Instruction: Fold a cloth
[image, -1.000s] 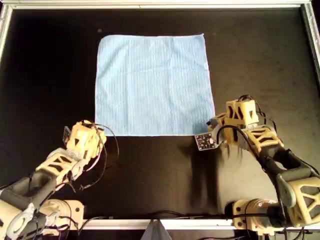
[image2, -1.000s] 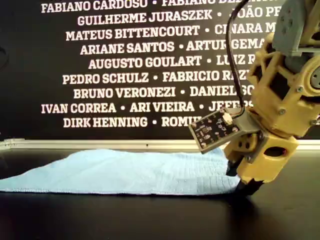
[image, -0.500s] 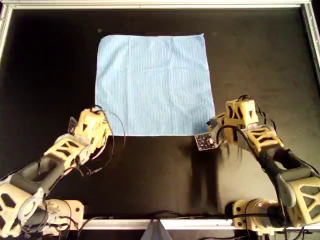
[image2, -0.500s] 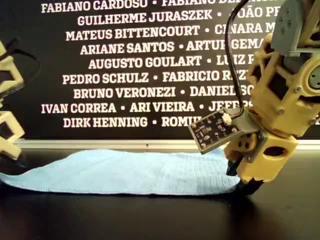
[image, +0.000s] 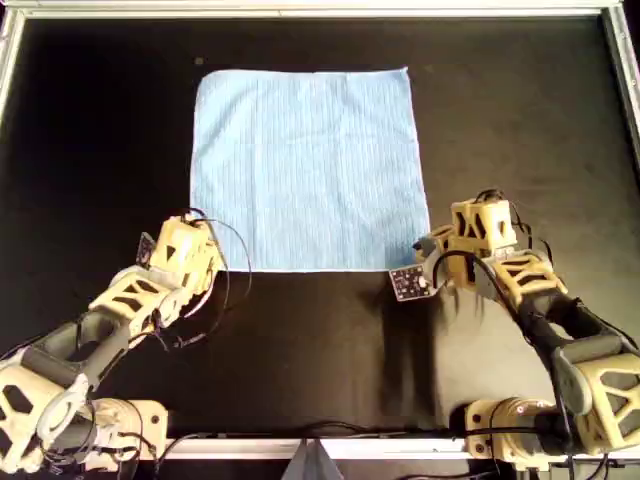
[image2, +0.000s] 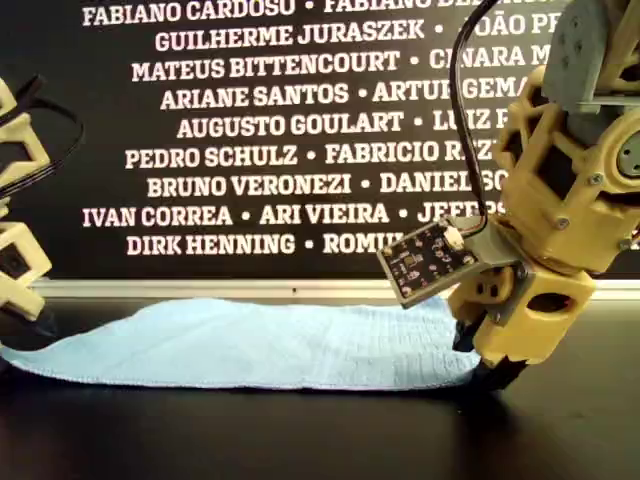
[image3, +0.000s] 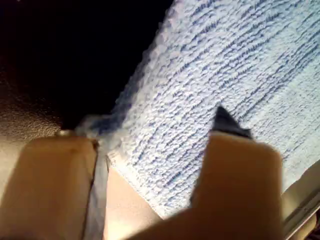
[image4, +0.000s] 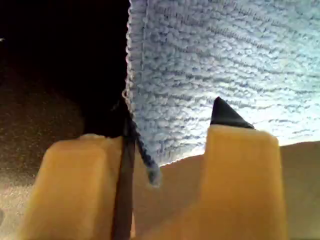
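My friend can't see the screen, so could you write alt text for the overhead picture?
A light-blue square cloth lies flat on a black table, seen from above. Two tan robot arms reach in from the picture's bottom edge, the left pincer at the cloth's near left corner and the right pincer at its near right corner.

Black tabletop (image: 100, 130), metal rim (image: 300, 10); black wall (image2: 60, 120) with white names.

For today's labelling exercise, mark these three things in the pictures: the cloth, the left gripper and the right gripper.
cloth (image: 305, 165), overhead view, middle of its flat blue surface.
left gripper (image3: 155, 175), left wrist view, midway between its fingers, over the cloth's corner.
right gripper (image4: 165, 150), right wrist view, midway between its fingers, at the cloth's corner.
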